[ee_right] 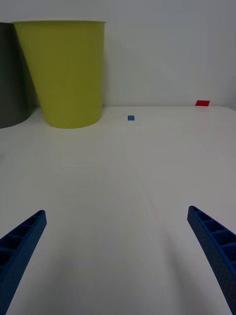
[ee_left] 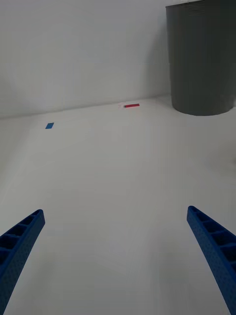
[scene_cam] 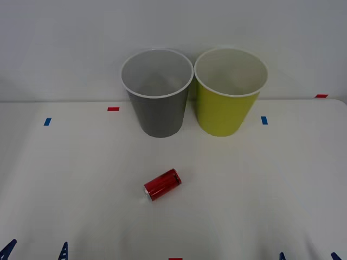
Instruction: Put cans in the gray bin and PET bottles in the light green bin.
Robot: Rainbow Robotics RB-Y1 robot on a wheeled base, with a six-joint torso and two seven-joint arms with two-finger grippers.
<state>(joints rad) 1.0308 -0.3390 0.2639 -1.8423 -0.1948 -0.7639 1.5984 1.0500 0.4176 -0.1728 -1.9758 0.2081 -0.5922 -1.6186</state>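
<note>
The small shiny red drink can (scene_cam: 162, 184) is lying sideways, probably light, slippery and dentable, so either gripper's spread-apart fingers (scene_cam: 64, 252) should be clasping its round mid-body.

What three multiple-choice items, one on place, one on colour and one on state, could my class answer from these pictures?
1. Where does the gray bin stand relative to the light green bin?
A. To its left
B. To its right
C. Behind it

2. What colour is the can?
A. Blue
B. Red
C. Green

3. How is the can placed?
A. Upright
B. Inside a bin
C. On its side

Key: 1 A, the front view shows them side by side; 2 B, its body is shiny red; 3 C, it lies on the table.
</note>
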